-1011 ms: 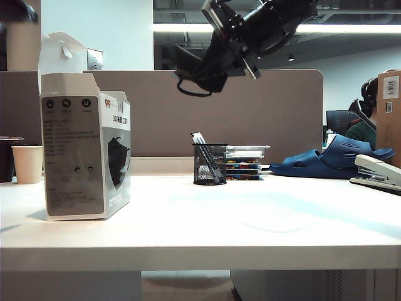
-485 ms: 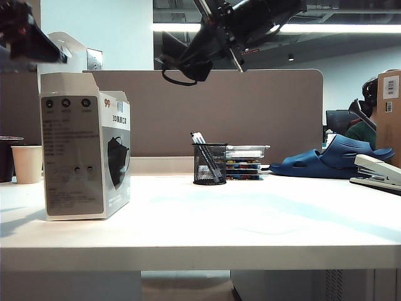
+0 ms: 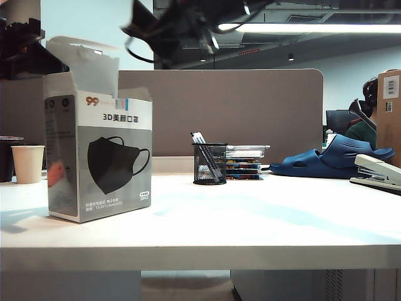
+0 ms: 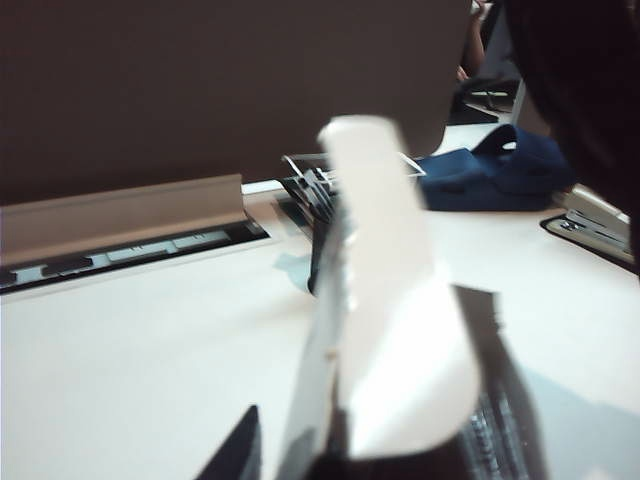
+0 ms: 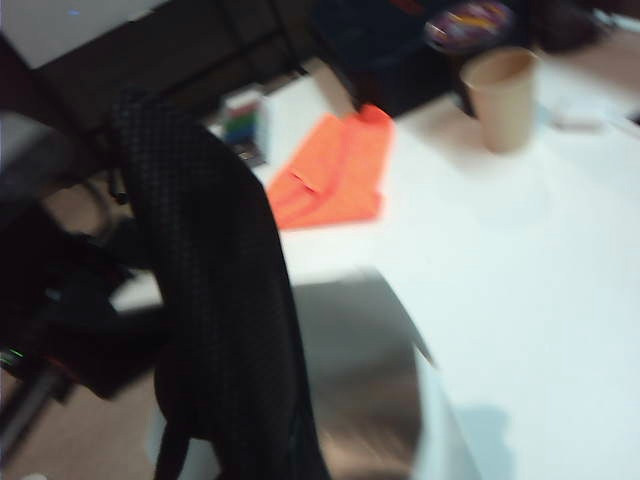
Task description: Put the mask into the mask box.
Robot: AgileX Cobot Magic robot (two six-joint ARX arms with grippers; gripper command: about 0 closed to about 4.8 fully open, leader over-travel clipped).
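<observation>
The right gripper [image 3: 164, 30] hangs high over the desk, just above and to the right of the mask box [image 3: 100, 155], its jaws pressed together on the mask [image 5: 215, 270], which dangles from it as a dark strip of cloth with a loop trailing below. The left gripper [image 3: 28, 53] sits at the box's upper left; in its wrist view a white top flap [image 4: 395, 290] stands between its fingers, though the blur hides whether they actually pinch it. The box stands on the white table [image 3: 250, 219], flaps up. Behind are a paper cup [image 3: 28, 163], a mesh pen holder [image 3: 209, 163] and a stapler [image 3: 378, 172].
</observation>
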